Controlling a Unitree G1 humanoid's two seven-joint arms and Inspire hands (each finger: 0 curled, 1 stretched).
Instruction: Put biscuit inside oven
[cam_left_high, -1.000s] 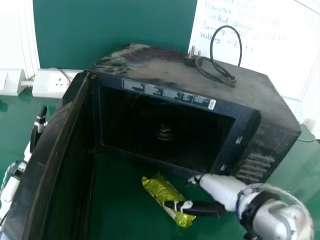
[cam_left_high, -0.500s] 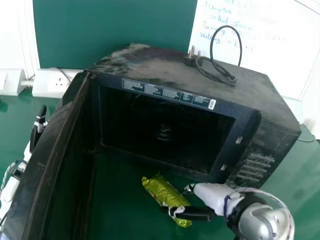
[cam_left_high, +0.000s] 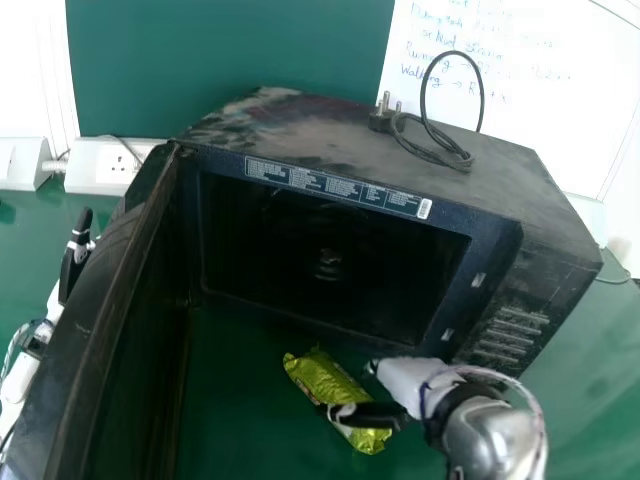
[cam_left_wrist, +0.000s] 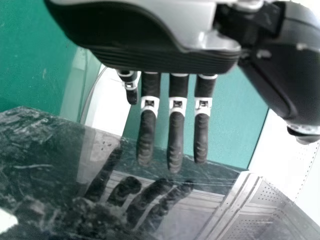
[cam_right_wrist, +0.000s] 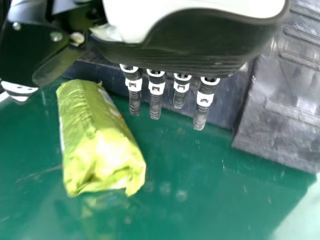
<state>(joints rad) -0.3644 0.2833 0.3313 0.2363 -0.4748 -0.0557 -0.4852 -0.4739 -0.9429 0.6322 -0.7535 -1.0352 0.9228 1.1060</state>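
"What's on that green table (cam_left_high: 250, 430)?"

"The yellow-green biscuit packet (cam_left_high: 320, 378), lying outside the oven (cam_left_high: 300, 145), in front of its opening."

"And the right hand (cam_left_high: 405, 382)?"

"Just beside the packet, its fingers straight and its thumb reaching across above the wrapper. The thumb may be touching it; the head view doesn't settle that."

"The oven door (cam_left_high: 110, 290)?"

"Wide open, on the robot's left."

"Left hand (cam_left_high: 72, 268)?"

"Beyond the door's outer side, fingers straight and gripping nothing."

"On top of the oven?"

"A looped black cable (cam_left_high: 440, 158) with its plug (cam_left_high: 381, 120)."
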